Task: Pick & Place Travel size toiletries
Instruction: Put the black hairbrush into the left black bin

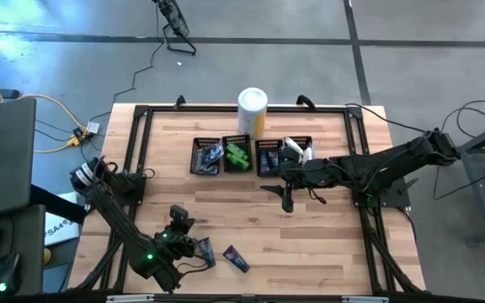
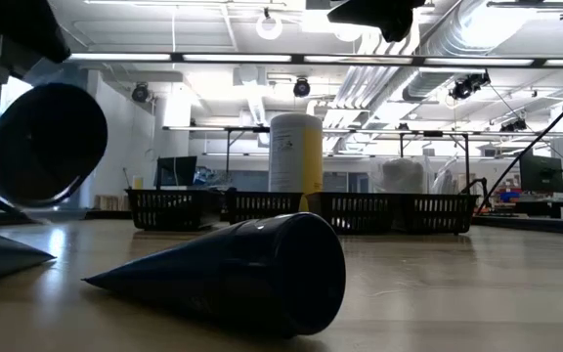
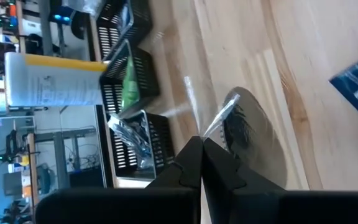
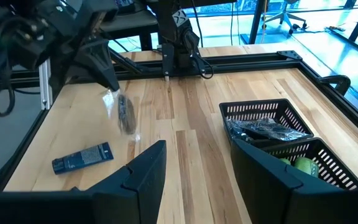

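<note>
L gripper (image 4: 107, 84) at near-left table (image 1: 310, 244) corner, arm bent low, pinching clear wrap of black bagged bundle (image 4: 125, 113), lifted off wood. Blue tube (image 1: 235, 258) lies just beside. R gripper (image 1: 286, 200) fingers apart, nothing held, arm stretched across near bins (image 1: 207, 156).

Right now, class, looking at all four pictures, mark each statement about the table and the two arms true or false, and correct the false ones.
1. The left gripper is shut on a black bagged bundle, held clear of the table. True.
2. The right gripper holds a dark blue tube. False: its fingers stand open with nothing between them.
3. A dark blue tube lies on the wood near the left arm. True.
4. The white-and-yellow canister lies on its side inside a mesh bin. False: it stands upright behind the bins.
5. Green packets sit in one black mesh bin. True.
</note>
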Tool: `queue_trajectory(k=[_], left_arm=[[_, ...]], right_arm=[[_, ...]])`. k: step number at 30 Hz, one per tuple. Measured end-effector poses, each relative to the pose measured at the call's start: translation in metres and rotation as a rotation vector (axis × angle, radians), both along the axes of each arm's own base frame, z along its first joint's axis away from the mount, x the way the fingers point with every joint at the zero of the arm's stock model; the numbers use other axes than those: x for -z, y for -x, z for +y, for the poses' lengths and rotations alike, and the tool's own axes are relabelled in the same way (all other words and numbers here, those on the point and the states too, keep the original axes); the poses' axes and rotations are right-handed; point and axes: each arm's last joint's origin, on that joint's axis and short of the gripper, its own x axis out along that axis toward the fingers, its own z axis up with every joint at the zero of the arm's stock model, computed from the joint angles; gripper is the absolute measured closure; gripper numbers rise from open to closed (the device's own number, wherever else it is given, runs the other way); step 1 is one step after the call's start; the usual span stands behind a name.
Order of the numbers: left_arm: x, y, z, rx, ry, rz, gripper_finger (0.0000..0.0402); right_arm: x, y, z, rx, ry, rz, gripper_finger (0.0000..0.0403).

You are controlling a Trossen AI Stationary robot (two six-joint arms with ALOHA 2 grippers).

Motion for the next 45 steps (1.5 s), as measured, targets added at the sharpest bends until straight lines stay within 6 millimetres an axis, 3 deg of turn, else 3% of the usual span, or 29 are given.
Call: queue_trajectory(k=[12, 20, 30, 45], left_arm=[[-0.015, 0.004, 0.006, -0.010, 0.017, -0.074, 0.0401], [-0.038, 0.015, 0.022, -0.045, 0.028, -0.166, 0.0401], [-0.058, -0.008, 0.072, -0.222, 0.051, -0.212, 0.0401], [-0.064, -0.040, 0.137, -0.400, -0.003, -0.169, 0.0401]], right_arm=[[0.000, 0.000, 0.000, -0.001, 0.006, 0.000, 0.0229], [0.000, 0.000, 0.000, 0.001, 0.008, 0.000, 0.0229], [0.000, 0.000, -0.001, -0.006, 0.033, 0.002, 0.0229], [0.000, 0.000, -0.001, -0.005, 0.033, 0.002, 0.0229]])
